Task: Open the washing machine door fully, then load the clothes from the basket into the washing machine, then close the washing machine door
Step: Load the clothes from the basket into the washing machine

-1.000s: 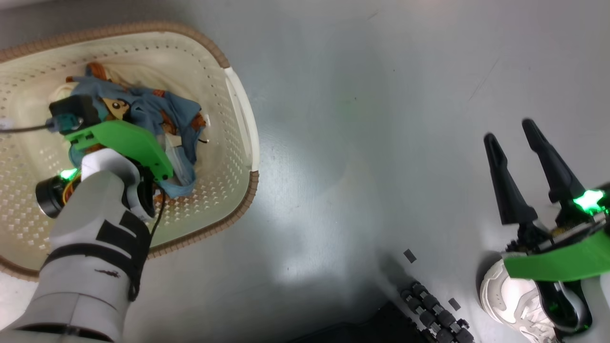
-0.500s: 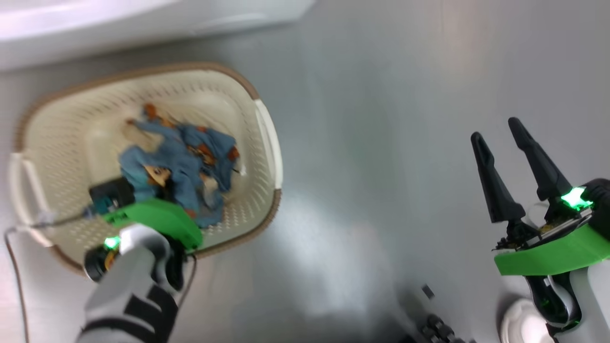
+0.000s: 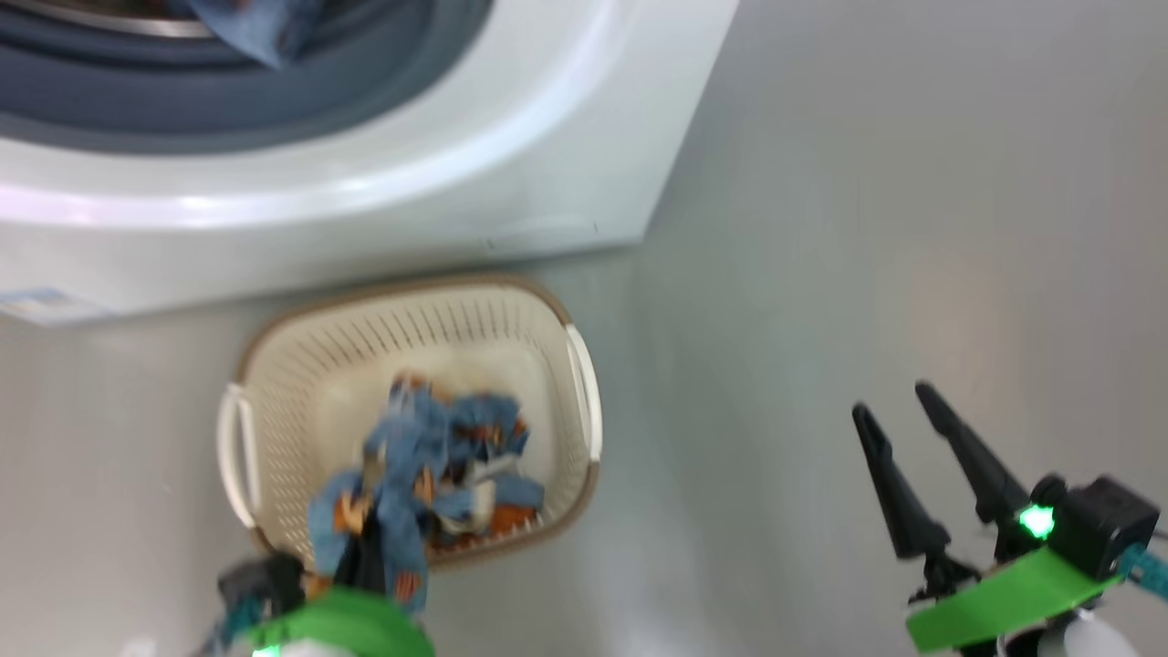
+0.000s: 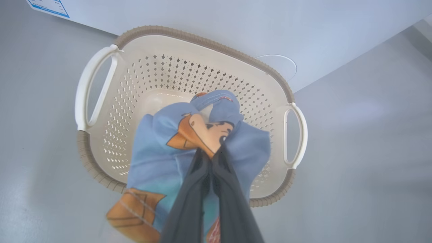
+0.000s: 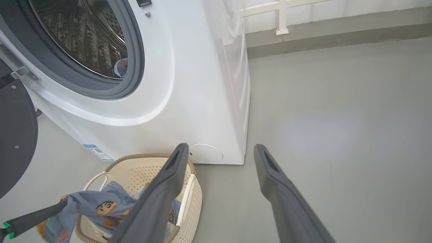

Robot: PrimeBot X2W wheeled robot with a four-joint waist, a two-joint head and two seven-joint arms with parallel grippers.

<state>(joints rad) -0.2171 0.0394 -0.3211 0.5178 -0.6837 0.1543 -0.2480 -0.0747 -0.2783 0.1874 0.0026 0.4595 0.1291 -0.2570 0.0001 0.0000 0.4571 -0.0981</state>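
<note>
The cream basket (image 3: 274, 365) stands on the floor right before the white washing machine (image 3: 456, 182). My left gripper (image 4: 211, 153) is shut on light blue clothes (image 4: 158, 162) with an orange cartoon print and holds them just above the basket (image 4: 202, 44). More clothes (image 3: 484, 474) lie inside it. Another blue garment (image 5: 119, 67) rests in the steel drum. The washing machine door (image 5: 15, 141) stands swung open at the left. My right gripper (image 3: 890, 401) hangs open and empty over bare floor, right of the basket.
A blue label (image 3: 36, 306) marks the machine's lower left corner, and a round white cover (image 5: 206, 153) its lower right. Grey floor (image 5: 337, 135) stretches to the right of the machine, as far as a low wall ledge (image 5: 320, 37).
The head camera has swung up, bringing the washing machine into view. My left gripper has come up out of the basket with a garment hanging from it. The right gripper stays open.
</note>
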